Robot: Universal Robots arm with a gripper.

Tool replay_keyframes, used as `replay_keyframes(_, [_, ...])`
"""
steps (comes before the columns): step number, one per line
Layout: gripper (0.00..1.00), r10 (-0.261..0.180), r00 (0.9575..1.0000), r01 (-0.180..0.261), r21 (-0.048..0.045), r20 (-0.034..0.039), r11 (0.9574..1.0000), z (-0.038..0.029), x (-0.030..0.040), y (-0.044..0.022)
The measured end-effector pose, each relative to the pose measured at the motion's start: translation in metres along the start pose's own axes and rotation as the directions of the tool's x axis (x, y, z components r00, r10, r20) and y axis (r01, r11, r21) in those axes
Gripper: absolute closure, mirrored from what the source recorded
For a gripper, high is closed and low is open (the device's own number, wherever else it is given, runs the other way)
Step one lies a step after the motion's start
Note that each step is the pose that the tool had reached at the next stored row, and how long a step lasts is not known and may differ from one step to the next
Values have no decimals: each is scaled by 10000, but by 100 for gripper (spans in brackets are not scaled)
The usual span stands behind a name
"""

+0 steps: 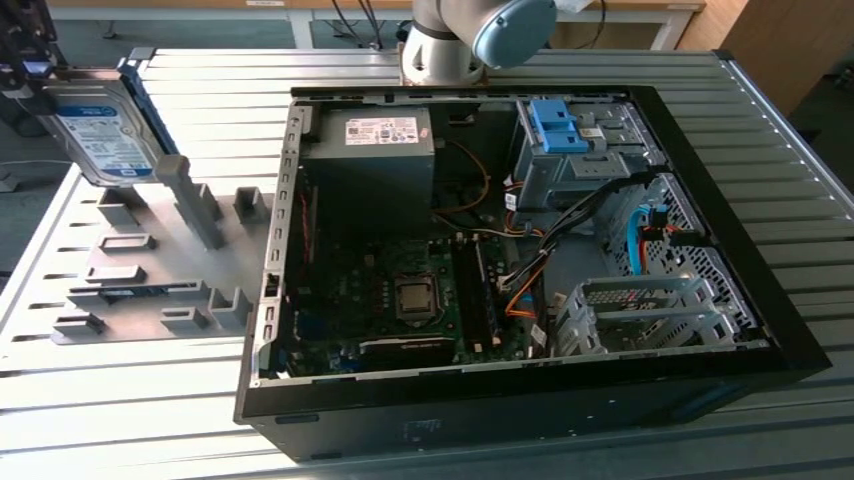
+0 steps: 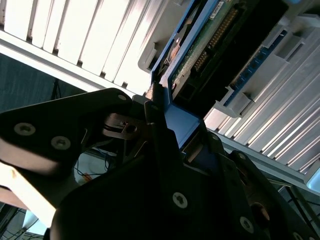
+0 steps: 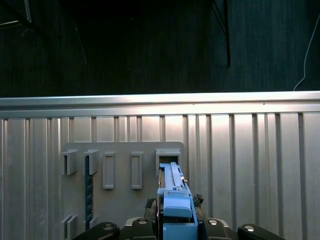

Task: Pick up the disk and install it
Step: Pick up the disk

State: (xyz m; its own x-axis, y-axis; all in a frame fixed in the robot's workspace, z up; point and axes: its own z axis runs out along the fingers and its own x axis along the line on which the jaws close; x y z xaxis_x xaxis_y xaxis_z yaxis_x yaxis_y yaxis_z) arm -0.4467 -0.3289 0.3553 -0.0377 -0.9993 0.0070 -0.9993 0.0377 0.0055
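1. The gripper (image 2: 167, 125) is clamped on the disk (image 2: 210, 45). In the second wrist view a dark finger (image 2: 160, 132) presses right up against the blue bracket edge, so I'd call it a firm hold on the bracket, not on the metal body.
2. In the exterior view the disk (image 1: 100, 135) sits at the far upper corner on that view's left. It's standing on edge with the label face showing and the gripper (image 1: 40, 80) on its top end.
3. Long axis: it runs straight out from the fingers toward the grey fixture plate (image 1: 147, 290). In the first wrist view the disk (image 3: 175, 200) is seen edge-on, lined up with an open slot (image 3: 169, 152) in that plate (image 3: 122, 200). Can't tell if the lower end is fully clear of the slot.
4. The bit that matters: the open computer case (image 1: 534, 420) is well apart from the disk, off to the exterior view's right. Its drive cage (image 1: 587, 170), with a bare blue bracket (image 1: 551, 125) on top, is at the far corner of the case.
5. My read: the pickup's pretty much done, the install isn't.
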Motion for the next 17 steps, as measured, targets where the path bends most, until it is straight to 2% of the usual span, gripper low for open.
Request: replay_keyframes(17, [64, 0, 10000, 0, -1, 0, 10000, -39, 0, 0])
